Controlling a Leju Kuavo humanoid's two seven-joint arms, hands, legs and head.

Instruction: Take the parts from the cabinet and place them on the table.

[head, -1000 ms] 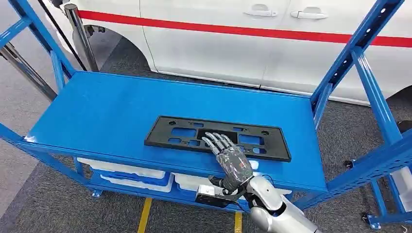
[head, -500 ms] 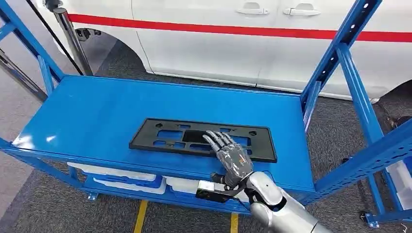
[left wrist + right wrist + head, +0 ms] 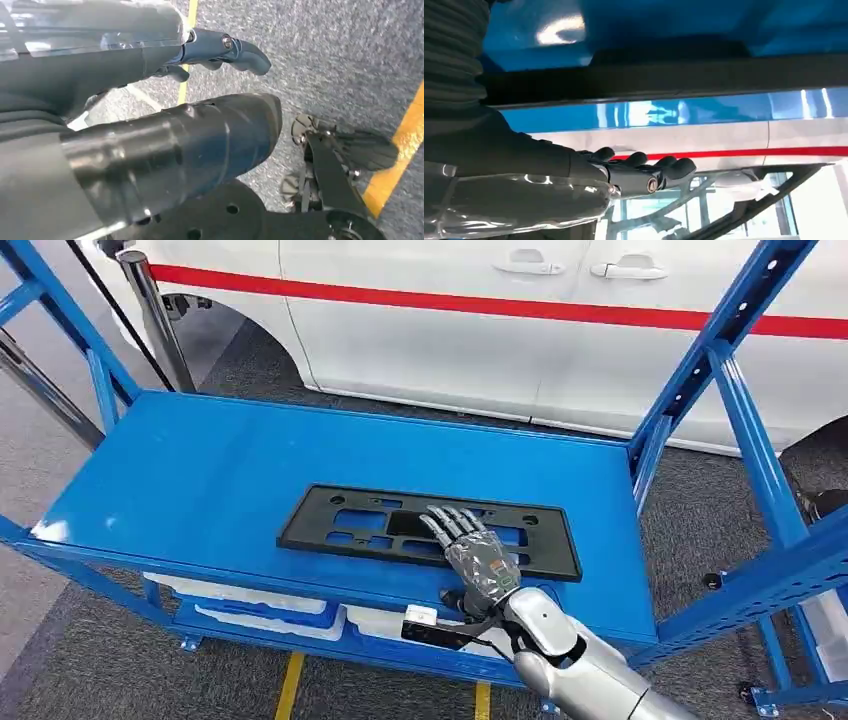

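Note:
A long black plastic frame part (image 3: pixel 350 525) lies flat near the front of the blue cabinet shelf (image 3: pixel 200 470). My right hand (image 3: pixel 478 558) reaches in from the front edge, its fingers stretched out over the right half of the part and its thumb low by the shelf's edge. It grips nothing. In the right wrist view the part (image 3: pixel 674 80) is a dark band on the blue shelf, and the fingers of my right hand (image 3: pixel 634 175) stay apart from it. My left hand (image 3: pixel 125 75) hangs over the grey carpet with its fingers loose and nothing in it.
Blue slanted uprights (image 3: pixel 740 320) frame the shelf on the right, and others stand on the left. White trays (image 3: pixel 250 600) sit on the lower shelf. A white car (image 3: pixel 500 340) stands close behind, with a chrome post (image 3: pixel 155 320) at the far left. A yellow floor line (image 3: pixel 290 685) runs below.
The whole view has shifted a little as the camera moved. My right hand stays over the part's near edge, slightly further towards its right end. The part has not moved on the shelf.

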